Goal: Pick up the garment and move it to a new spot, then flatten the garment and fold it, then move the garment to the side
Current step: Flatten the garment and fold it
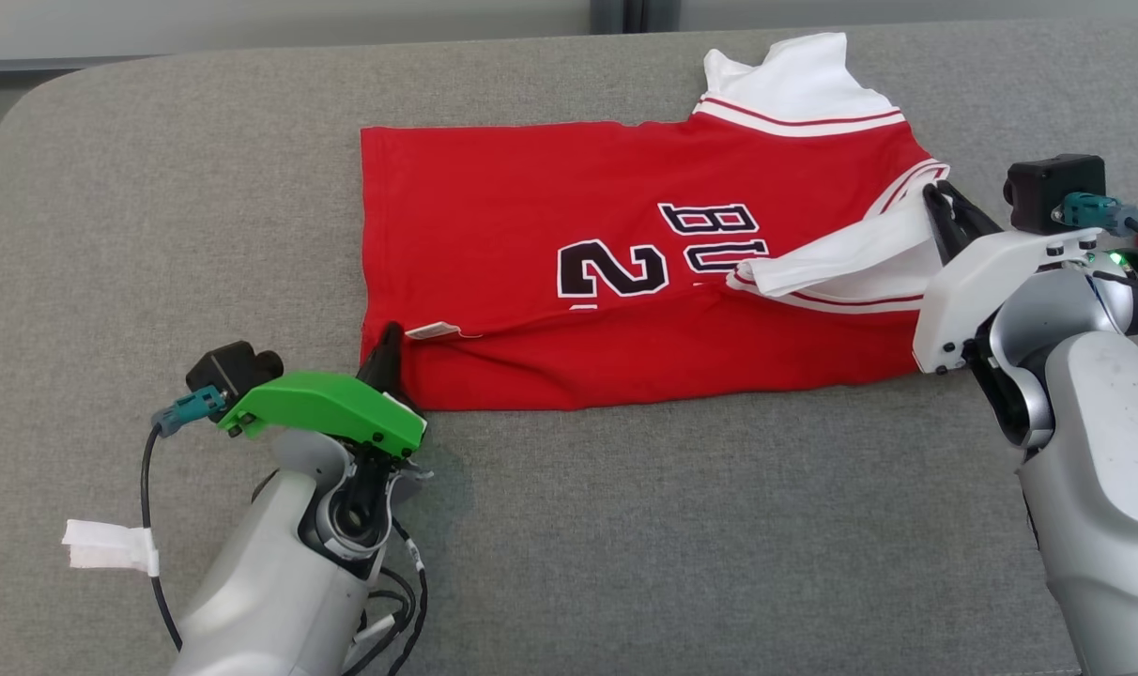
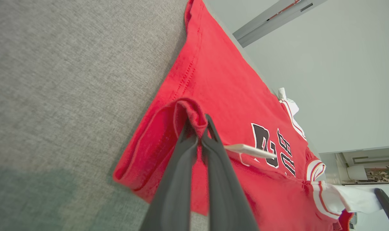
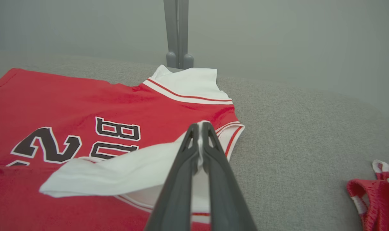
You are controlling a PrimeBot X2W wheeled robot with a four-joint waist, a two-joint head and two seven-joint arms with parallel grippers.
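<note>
The red jersey (image 1: 625, 282) lies on the grey pad (image 1: 625, 545), from its middle over toward the right, print up, with the near long side doubled over onto itself so that the near edge is a fold.

The left gripper (image 1: 388, 349) is closed tight on the jersey's near left corner. In the left wrist view its fingers (image 2: 178, 166) pinch a raised bunch of the hem (image 2: 188, 109), beside a small white label (image 1: 433, 330).

The right gripper (image 1: 937, 202) is likewise closed, with the white sleeve (image 1: 851, 258) nipped between its fingertips and drawn up across the print, clear of the body beneath.

The left hem runs straight from near to far. The far white sleeve (image 1: 794, 80) sits close to the pad's back edge, with the wall (image 3: 278, 38) just behind.

The pad is bare and wide to the left of the jersey and in front of it, out to the rounded far left corner. To the right there is a narrower bare strip, then a small red-and-white cloth (image 3: 374, 199) near the right edge.
</note>
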